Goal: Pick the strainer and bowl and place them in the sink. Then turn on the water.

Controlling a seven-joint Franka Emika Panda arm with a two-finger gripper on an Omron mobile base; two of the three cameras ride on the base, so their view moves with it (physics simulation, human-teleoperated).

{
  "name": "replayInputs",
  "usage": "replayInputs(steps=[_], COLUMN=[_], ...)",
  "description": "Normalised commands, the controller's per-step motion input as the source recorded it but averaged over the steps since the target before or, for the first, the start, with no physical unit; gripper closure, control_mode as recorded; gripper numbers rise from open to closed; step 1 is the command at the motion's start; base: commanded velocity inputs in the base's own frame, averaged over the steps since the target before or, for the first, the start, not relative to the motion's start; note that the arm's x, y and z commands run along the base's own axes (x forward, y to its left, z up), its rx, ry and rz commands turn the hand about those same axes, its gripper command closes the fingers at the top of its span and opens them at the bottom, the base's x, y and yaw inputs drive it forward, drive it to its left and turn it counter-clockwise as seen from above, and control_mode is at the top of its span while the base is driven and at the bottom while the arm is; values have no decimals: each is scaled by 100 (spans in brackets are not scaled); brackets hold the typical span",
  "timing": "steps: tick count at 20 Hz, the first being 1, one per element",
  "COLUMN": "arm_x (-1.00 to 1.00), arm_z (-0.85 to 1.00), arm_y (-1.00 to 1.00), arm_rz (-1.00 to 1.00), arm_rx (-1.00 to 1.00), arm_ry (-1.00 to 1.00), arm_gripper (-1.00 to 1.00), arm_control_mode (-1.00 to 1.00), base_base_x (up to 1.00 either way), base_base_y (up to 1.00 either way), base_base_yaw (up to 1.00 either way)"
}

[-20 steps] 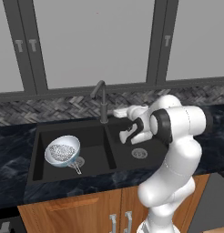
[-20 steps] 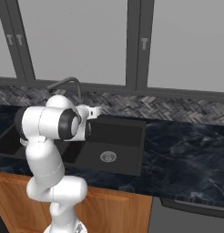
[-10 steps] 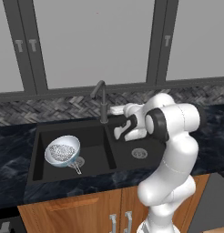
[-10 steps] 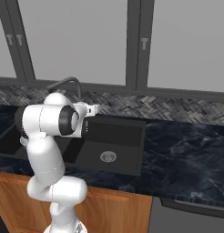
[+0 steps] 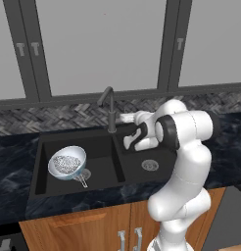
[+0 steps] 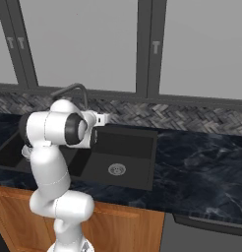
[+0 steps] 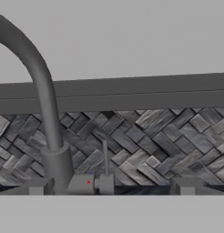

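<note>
Steel strainer [image 5: 66,163] and bowl [image 5: 68,169] lie in the sink [image 5: 41,162], so with jaws apart, advance the gripper [image 5: 126,118] squarely to the faucet [image 5: 110,109] lever [image 7: 105,160].

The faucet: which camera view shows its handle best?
The hand view: the faucet stands close, with its thin upright handle clear beside the base. The left base view shows the whole gooseneck small, the handle too tiny to tell. In the right base view the arm hides most of it.
</note>
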Motion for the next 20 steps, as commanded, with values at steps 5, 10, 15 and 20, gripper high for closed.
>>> replayInputs(steps=[5,10,15,20], arm_x=[0,6,23,22], arm_z=[-22,-31,-26,-23], arm_y=[-21,0,0,10], arm_rz=[0,0,0,0], arm_rx=[3,0,0,0], arm_ry=[-4,-5,-5,-3], arm_gripper=[-100,-100,-100,-100], arm_control_mode=[-100,-100,-100,-100], base_base_x=[0,0,0,0], base_base_y=[0,0,0,0], base_base_yaw=[0,0,0,0])
